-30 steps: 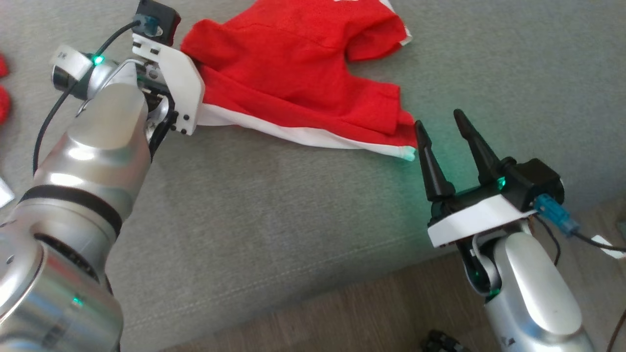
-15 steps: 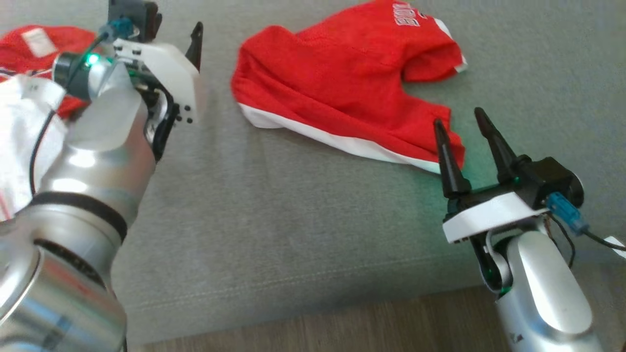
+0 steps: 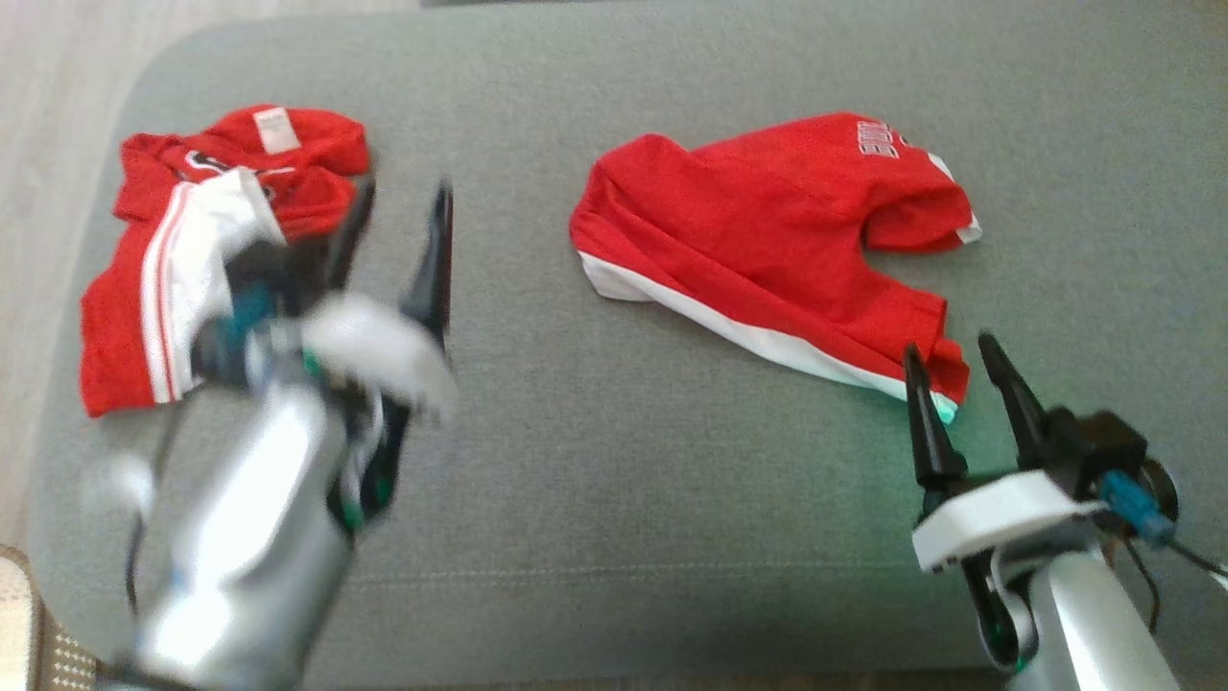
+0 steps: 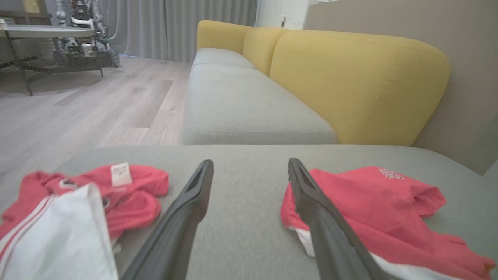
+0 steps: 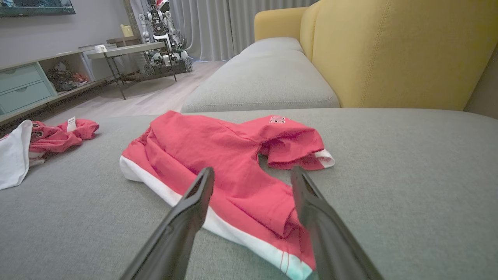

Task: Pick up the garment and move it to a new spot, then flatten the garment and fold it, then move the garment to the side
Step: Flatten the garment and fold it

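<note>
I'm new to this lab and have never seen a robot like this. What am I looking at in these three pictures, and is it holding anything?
It is a wheeled robot with two silver arms, each ending in a gripper with two long dark fingers. One picture looks down from a camera on its head; the other two come from cameras on its wrists, looking along each gripper's own fingers.

The surface is a grey fabric cushion. On it lie a red garment with a white hem and, nearer the robot's left, a crumpled red and white garment. Behind stands a yellow-backed sofa.

The left gripper, blurred in the head picture, is open between the two garments. The right gripper is open at the hem's corner. Neither holds anything.
</note>
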You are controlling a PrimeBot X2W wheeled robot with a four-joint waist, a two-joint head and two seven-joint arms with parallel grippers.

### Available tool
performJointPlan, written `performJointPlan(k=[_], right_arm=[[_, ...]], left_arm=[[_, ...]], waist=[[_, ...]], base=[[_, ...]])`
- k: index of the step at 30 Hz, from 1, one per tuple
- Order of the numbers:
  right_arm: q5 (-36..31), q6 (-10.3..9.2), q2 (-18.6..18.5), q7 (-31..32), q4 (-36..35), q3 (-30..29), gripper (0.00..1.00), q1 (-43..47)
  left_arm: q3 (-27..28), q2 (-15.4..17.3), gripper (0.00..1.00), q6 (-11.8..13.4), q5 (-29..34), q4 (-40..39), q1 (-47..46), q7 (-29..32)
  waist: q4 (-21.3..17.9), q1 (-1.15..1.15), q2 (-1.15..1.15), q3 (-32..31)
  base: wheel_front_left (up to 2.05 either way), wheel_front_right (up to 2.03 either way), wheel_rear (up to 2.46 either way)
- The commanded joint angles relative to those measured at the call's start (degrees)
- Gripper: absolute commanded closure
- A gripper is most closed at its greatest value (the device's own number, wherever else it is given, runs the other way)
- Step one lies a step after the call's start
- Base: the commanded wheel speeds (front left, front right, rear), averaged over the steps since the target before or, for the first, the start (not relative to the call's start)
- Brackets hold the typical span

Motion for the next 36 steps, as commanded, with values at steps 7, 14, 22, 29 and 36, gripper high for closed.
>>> performJointPlan(k=[7,14,22,29,36], right_arm=[[0.45,-0.01,-0.16,-0.52,0.81,-0.12,0.00,2.58],[1.43,-0.01,-0.16,-0.52,3.06,-1.35,0.00,2.59],[2.40,-0.01,-0.16,-0.52,10.66,-3.42,0.00,0.16],[2.67,-0.01,-0.16,-0.52,14.76,-3.65,0.00,-2.73],[2.28,-0.01,-0.16,-0.52,16.49,-3.75,0.00,-4.16]], left_arm=[[15.17,-4.40,0.00,-0.61,11.46,-18.01,17.86,-0.69],[21.92,-9.90,0.00,-6.03,19.98,-22.06,25.91,-0.69],[25.80,-11.35,0.00,-9.74,23.20,-21.08,26.43,-0.70],[25.07,-11.43,0.00,-9.91,22.16,-21.11,25.87,-0.70],[24.10,-11.44,0.00,-9.42,21.68,-20.94,25.26,-0.70]], waist=[[1.21,0.00,0.00,-2.19],[1.34,0.00,0.00,-1.88],[2.06,0.00,0.00,-1.10],[2.86,0.00,0.00,0.46],[3.74,0.00,0.00,1.57]], base=[[0.00,0.00,0.00],[0.00,0.00,0.00],[0.00,0.00,0.00],[0.00,0.00,0.00],[0.00,0.00,0.00]])
